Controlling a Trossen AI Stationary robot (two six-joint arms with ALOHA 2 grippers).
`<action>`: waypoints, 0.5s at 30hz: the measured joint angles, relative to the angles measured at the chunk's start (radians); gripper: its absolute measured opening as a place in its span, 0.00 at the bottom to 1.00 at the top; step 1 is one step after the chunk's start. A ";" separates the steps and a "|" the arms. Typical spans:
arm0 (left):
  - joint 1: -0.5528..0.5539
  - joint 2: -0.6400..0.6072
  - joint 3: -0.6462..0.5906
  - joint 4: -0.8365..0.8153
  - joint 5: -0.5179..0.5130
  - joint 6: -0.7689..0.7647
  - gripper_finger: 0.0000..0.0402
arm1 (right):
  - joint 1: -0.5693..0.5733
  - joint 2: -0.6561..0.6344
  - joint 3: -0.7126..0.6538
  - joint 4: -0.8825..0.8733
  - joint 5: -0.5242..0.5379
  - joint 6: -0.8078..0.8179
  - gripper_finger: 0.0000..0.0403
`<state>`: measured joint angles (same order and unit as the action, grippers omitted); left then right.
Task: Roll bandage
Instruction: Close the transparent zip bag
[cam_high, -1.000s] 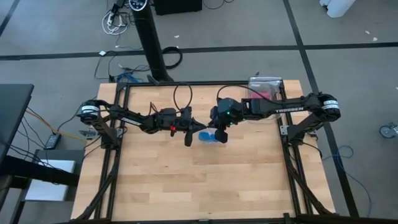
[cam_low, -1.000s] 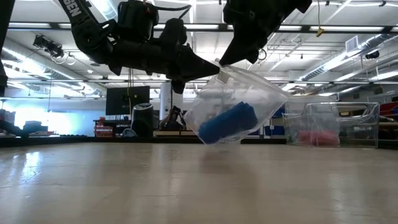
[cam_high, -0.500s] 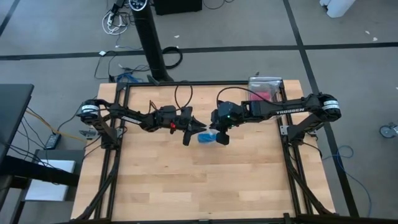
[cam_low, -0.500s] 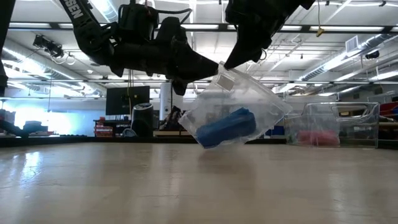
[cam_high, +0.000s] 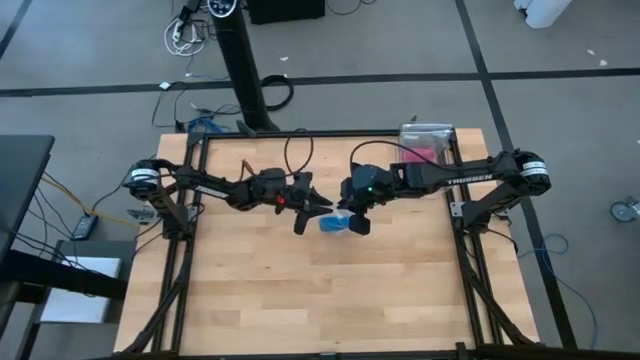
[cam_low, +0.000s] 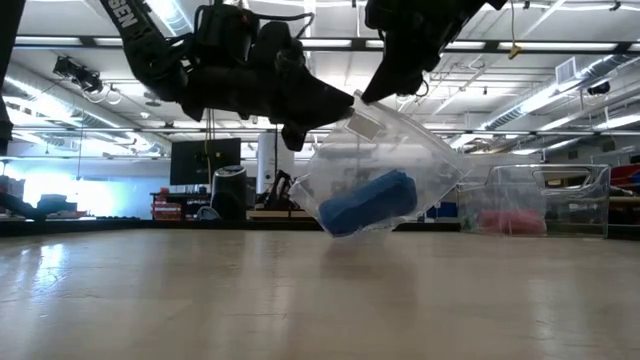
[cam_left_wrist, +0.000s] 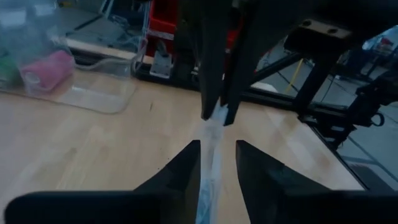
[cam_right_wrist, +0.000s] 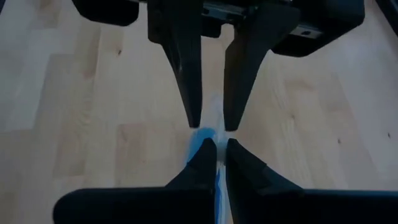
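Note:
A clear plastic bag (cam_low: 385, 170) hangs above the middle of the table with the bandage (cam_low: 368, 202), a bright blue roll, lying in its bottom. My right gripper (cam_right_wrist: 217, 163) is shut on the bag's top edge. My left gripper (cam_left_wrist: 217, 165) faces it from the table's left side. It is open, one finger on each side of the same edge (cam_left_wrist: 210, 155). In the high view both grippers (cam_high: 312, 213) (cam_high: 352, 216) meet over the bag (cam_high: 335, 222). My right gripper pinches the bag's top edge (cam_left_wrist: 214, 117) between its two fingers, which slant down from the table's right side. The bag hangs below them, tilted, clear of the table, the blue roll in its lowest corner. Whether my left gripper's fingers touch the edge, I cannot tell.
A clear container (cam_high: 428, 140) with a pink roll (cam_left_wrist: 46, 68) stands at the table's far right corner. Bare wooden tabletop (cam_high: 330, 290) lies toward the near edge. Black frame rails (cam_high: 190, 250) run along the table's sides.
My left gripper has opened and let go of the bag's top edge, staying beside it. The bag now hangs from my right gripper alone. It has swung a little, and the blue roll lies more level in its bottom.

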<state>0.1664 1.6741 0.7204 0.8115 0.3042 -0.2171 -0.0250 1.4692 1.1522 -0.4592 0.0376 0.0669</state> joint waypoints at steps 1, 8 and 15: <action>-0.002 0.000 0.011 -0.025 -0.001 0.001 0.26 | 0.002 0.000 0.000 0.001 0.000 0.002 0.03; -0.003 0.000 0.056 -0.082 -0.014 0.026 0.14 | 0.020 0.000 0.000 0.016 0.014 0.001 0.03; -0.003 0.000 0.056 -0.085 -0.003 0.021 0.02 | 0.023 0.000 0.000 0.009 0.016 -0.005 0.03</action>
<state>0.1629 1.6738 0.7768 0.7261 0.3012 -0.1958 -0.0025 1.4689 1.1522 -0.4504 0.0532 0.0620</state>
